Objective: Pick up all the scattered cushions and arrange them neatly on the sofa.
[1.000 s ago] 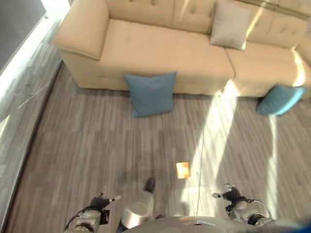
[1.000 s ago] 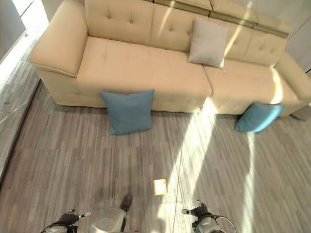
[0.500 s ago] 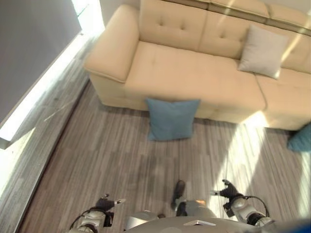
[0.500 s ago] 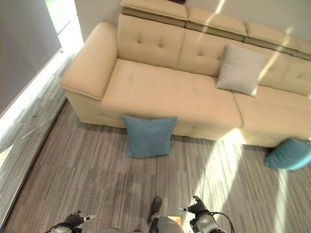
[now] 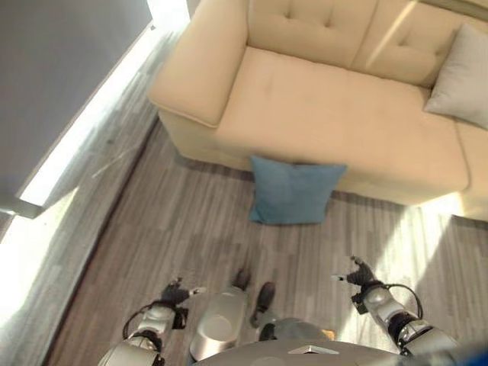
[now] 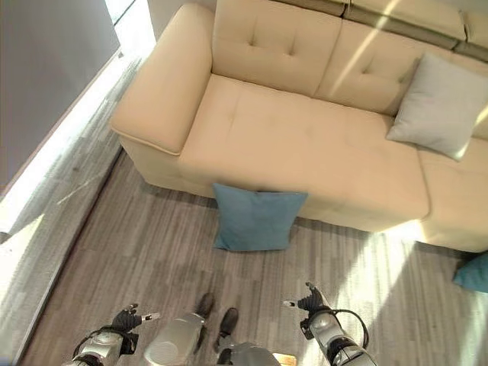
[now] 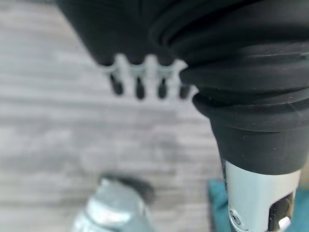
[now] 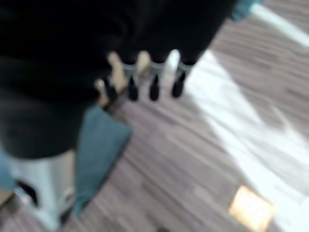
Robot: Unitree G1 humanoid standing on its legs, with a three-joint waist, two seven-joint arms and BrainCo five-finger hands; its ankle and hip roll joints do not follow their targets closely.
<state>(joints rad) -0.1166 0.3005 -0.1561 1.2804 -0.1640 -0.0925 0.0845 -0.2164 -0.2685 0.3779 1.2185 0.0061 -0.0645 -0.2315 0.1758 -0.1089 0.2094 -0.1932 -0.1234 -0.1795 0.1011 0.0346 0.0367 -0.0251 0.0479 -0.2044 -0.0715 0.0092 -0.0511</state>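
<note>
Both hands, left (image 5: 174,294) and right (image 5: 360,275), hang empty with relaxed fingers. One square blue cushion (image 6: 255,219) leans against the sofa's (image 6: 305,145) front edge; a grey cushion (image 6: 440,105) rests on its seat

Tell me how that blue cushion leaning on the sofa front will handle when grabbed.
The blue cushion looks plump and cloth-covered, so it will probably squash and sag rather than stay stiff. It likely weighs little for its bulk. Propped against the sofa, it may flop flat onto the floor if nudged at the top.

Bright sunlight patches across the floor (image 6: 396,267); blurred, soft wrist views.
</note>
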